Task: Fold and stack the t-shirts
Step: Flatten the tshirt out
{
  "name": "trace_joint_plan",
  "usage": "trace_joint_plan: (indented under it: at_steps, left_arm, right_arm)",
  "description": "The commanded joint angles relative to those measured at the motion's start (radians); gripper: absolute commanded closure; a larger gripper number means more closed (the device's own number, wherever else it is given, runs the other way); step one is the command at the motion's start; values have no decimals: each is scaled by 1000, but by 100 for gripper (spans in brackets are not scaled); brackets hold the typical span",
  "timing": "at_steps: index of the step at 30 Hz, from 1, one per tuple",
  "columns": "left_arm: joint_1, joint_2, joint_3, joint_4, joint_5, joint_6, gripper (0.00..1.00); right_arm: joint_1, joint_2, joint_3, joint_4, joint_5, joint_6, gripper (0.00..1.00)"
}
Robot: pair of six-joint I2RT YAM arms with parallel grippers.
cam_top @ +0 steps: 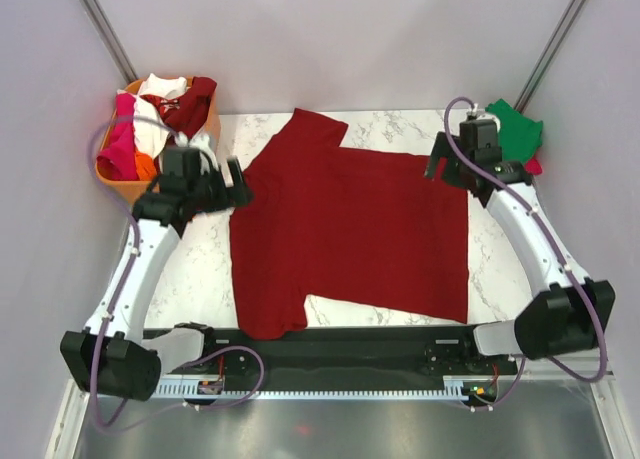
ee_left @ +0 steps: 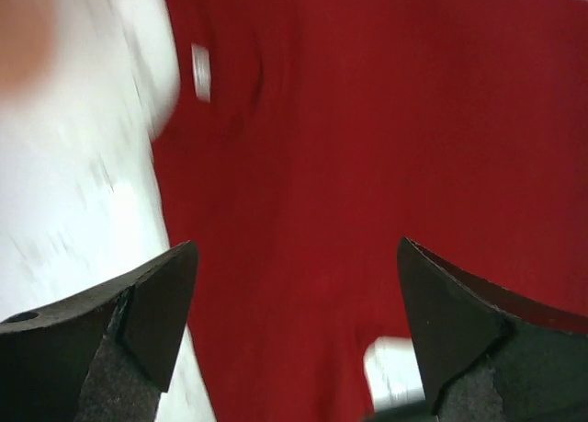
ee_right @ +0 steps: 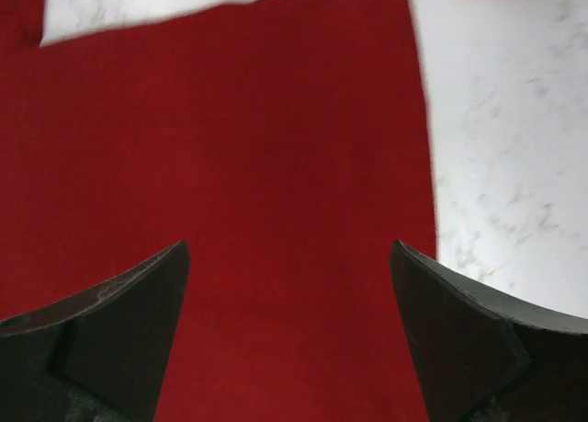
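Dark red t-shirt (cam_top: 350,229); white grey-veined marble table (cam_top: 200,269); orange basket (cam_top: 125,187).

Dark red t-shirt (cam_top: 350,229) flat, unfolded

An orange plastic basket (cam_top: 118,186) is sitting at the far left corner of the white marble table (cam_top: 200,269). A blurred orange patch at the top left of the left wrist view is probably showing that basket. Pale walls (cam_top: 330,39) are standing behind and at both sides, two metal poles (cam_top: 105,24) are slanting up the back corners, and a black rail (cam_top: 340,344) is running along the near edge.
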State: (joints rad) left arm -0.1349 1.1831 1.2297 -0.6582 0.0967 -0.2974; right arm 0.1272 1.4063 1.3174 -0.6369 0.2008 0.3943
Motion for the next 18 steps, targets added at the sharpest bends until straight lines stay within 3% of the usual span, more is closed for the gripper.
trace_joint_plan:
  at_steps: [1, 3, 7, 12, 18]
  left_arm:
    - [0, -147, -210, -225, 172, -152, 5]
    - [0, -212, -304, -320, 222, -193, 0]
    - [-3, -376, -424, -443, 270, -291, 0]
    - [-49, -568, -504, -517, 242, -352, 0]
    - [-161, -510, -582, -517, 242, -352, 0]
  right_arm:
    - [61, -137, -82, 10, -95, 21, 2]
    - [78, -190, -115, 0, -121, 31, 2]
    - [88, -233, -168, 0, -147, 35, 2]
    - [88, -230, -184, 6, -166, 26, 2]
    - [89, -207, -195, 48, -199, 34, 2]
